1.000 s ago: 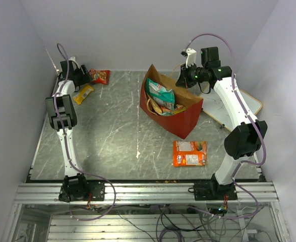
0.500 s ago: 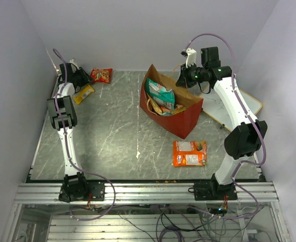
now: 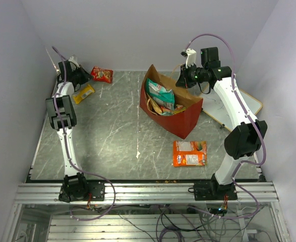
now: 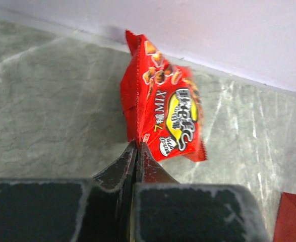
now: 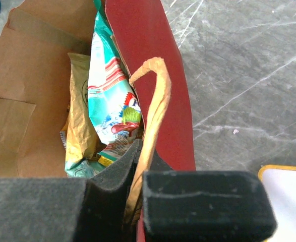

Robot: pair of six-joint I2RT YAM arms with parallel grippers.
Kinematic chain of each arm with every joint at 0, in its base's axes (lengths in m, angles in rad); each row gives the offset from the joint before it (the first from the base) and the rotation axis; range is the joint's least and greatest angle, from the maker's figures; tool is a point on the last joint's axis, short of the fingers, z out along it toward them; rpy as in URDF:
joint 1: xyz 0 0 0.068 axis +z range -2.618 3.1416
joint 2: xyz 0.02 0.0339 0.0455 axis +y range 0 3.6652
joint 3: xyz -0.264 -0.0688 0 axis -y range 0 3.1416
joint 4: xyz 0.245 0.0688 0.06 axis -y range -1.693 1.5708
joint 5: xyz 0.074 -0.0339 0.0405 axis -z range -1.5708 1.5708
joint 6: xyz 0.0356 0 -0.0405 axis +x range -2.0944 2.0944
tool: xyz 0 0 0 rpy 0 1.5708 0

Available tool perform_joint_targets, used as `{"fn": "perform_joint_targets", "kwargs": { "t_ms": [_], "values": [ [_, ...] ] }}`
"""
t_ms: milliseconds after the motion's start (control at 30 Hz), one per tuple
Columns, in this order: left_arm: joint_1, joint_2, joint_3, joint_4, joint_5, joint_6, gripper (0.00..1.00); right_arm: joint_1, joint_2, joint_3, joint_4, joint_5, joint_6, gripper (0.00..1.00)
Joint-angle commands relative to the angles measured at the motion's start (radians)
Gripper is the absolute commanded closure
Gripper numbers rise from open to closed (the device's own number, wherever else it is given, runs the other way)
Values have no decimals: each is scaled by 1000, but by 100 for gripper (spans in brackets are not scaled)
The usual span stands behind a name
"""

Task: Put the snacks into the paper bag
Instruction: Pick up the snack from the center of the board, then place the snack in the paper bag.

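A small red snack packet (image 4: 165,111) sits at the table's far left corner near the back wall, also seen from above as the red packet (image 3: 102,74). My left gripper (image 4: 138,146) is shut on its near edge. The red paper bag (image 3: 180,118) stands open mid-table with a teal packet (image 5: 110,101) and a gold packet (image 5: 79,116) inside. My right gripper (image 5: 140,151) is shut on the bag's tan handle (image 5: 155,96) at its far rim. A yellow packet (image 3: 83,94) and an orange flat pack (image 3: 190,153) lie on the table.
A white board (image 3: 241,103) with a yellow rim lies on the table right of the bag, under the right arm. The walls stand close behind and to the left of my left gripper (image 3: 82,76).
My left gripper has closed from open onto the red packet's edge, and the packet has shifted slightly. The right arm and the bag have not moved.
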Motion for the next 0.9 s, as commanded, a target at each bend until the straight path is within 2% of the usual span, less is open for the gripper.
{"fn": "perform_joint_targets", "kwargs": {
  "t_ms": [0,233,400,533,767,867],
  "values": [
    [6,-150,-10,73,75,38,93,-5,-13,-15,-7,-6,-11,100],
    [-5,-306,-88,95,118,82,93,-6,-17,-9,-7,-18,-9,100],
    [-29,-455,-147,48,139,135,93,-6,-13,-12,-2,-27,-8,100],
    [-55,-603,-258,48,175,145,93,-5,-5,2,-9,-38,-7,100],
    [-161,-845,-343,-147,196,328,93,-2,-1,14,-8,-45,-1,100],
    [-213,-949,-373,-178,184,330,93,-1,0,16,-7,-51,1,100]
  ]
}}
